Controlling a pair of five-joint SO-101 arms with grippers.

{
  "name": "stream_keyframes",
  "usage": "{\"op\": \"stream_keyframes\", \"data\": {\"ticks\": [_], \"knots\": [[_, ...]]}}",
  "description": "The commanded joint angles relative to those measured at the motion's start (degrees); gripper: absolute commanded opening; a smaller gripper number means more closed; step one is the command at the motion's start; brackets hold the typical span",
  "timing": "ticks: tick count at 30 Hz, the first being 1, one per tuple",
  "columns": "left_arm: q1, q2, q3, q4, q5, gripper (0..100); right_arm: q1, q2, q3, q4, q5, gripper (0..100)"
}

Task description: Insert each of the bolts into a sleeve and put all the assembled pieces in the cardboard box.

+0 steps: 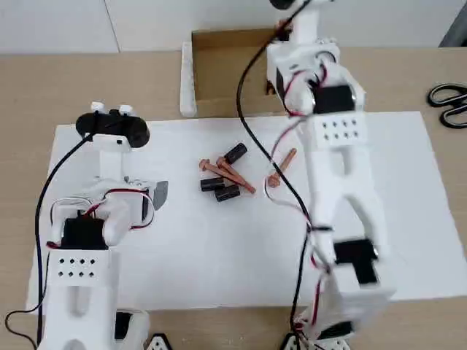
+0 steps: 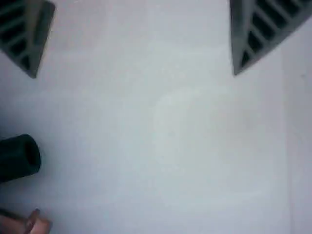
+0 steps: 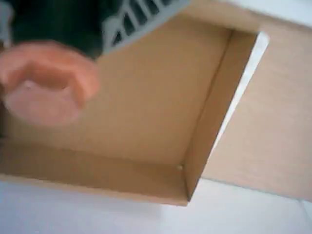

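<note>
My right gripper hangs over the open cardboard box, shut on an assembled piece. In the right wrist view that piece's orange bolt head juts from a black sleeve above the box floor. On the white sheet lie several loose copper bolts and black sleeves; one more bolt lies off to the right. My left gripper stands open low over the sheet, left of the pile. At the lower left edge of its wrist view a sleeve end and a bolt tip show.
The white sheet covers most of the wooden table. The box's pale flap lies folded out on its left side. Scissors lie at the far right. Black cables run across the sheet near the pile.
</note>
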Motion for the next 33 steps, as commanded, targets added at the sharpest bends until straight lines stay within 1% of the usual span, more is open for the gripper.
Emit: {"op": "stream_keyframes", "data": {"ticks": [1, 8, 14, 18, 25, 27, 33], "knots": [[0.0, -1.1, -0.3, -1.2, 0.0, 24, -0.3, 13.5, -19.2, -0.4, 0.2, 0.3], [0.0, -0.8, 0.0, -1.1, 0.0, 24, -0.3, 38.2, -44.7, -0.4, 0.2, 0.4], [0.0, -0.7, 0.0, -1.2, 0.0, 24, -1.1, 53.8, -62.2, -0.4, 0.3, 0.4], [0.0, -0.7, 0.0, -1.2, 0.0, 24, -2.0, 60.5, -68.2, -0.4, 0.3, 0.6], [0.0, -0.7, 0.1, -1.0, 0.0, 24, -2.2, 63.7, -68.1, -0.4, 0.3, 0.9], [0.0, -0.7, 0.1, -1.0, 0.0, 24, -1.9, 64.2, -68.1, -0.4, 0.3, 3.6], [0.0, -0.7, 0.1, -1.0, 0.0, 24, -1.2, 64.8, -68.1, 0.1, 0.3, 23.3]]}}
